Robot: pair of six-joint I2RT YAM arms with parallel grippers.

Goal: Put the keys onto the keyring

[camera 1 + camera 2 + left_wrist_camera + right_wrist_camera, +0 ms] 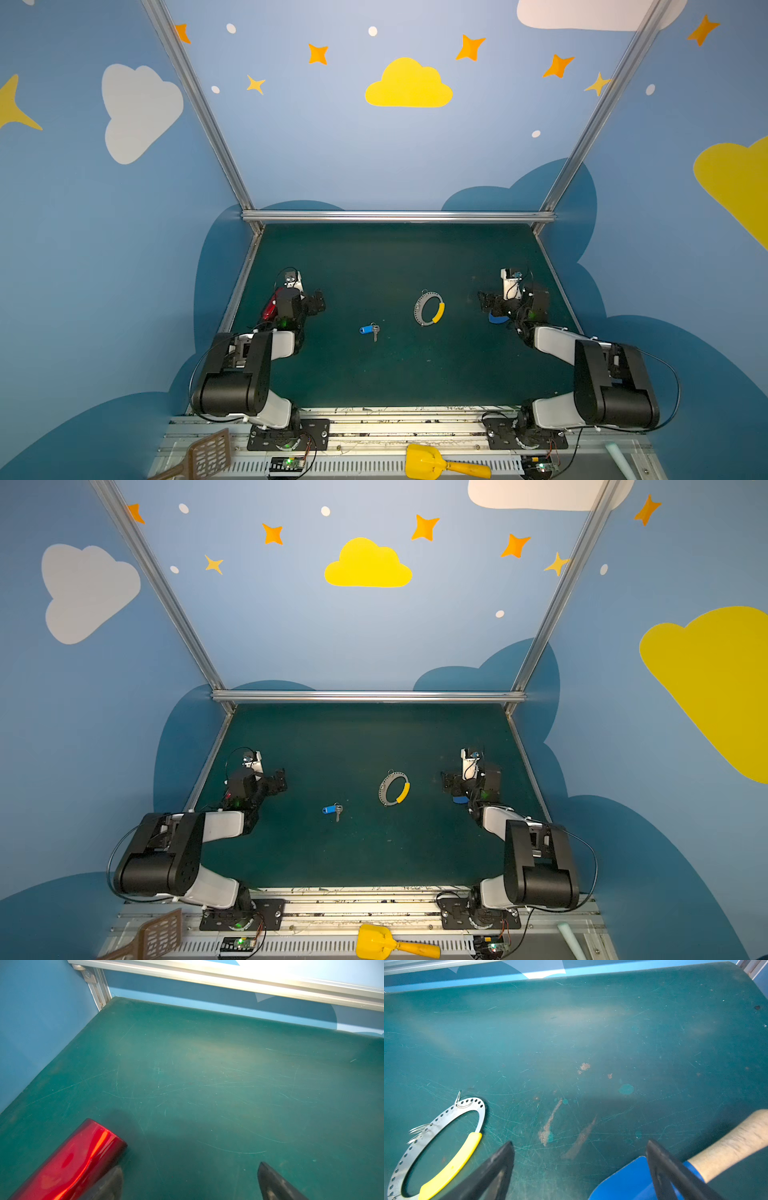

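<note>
Two folded poses: left claw [190,1165] and right claw [579,1142] wide, empty (hovering low).

We find the keys [369,330] on the mat [395,374], near its middle. The keyring [429,308] lies close by at their 2 o'clock, apart from them. From the keyring, the left gripper [318,300] stands well off at 9 o'clock and the right gripper [484,301] nearer at 3 o'clock. A shovel [497,319] lies just beside the right gripper, at its 5 o'clock. A tube [269,309] lies at the left gripper's 9 o'clock. Before the mat, on the ledge [361,467], we see a scoop [432,462] at 6 o'clock and a spatula [210,455] at 7 o'clock.
</note>
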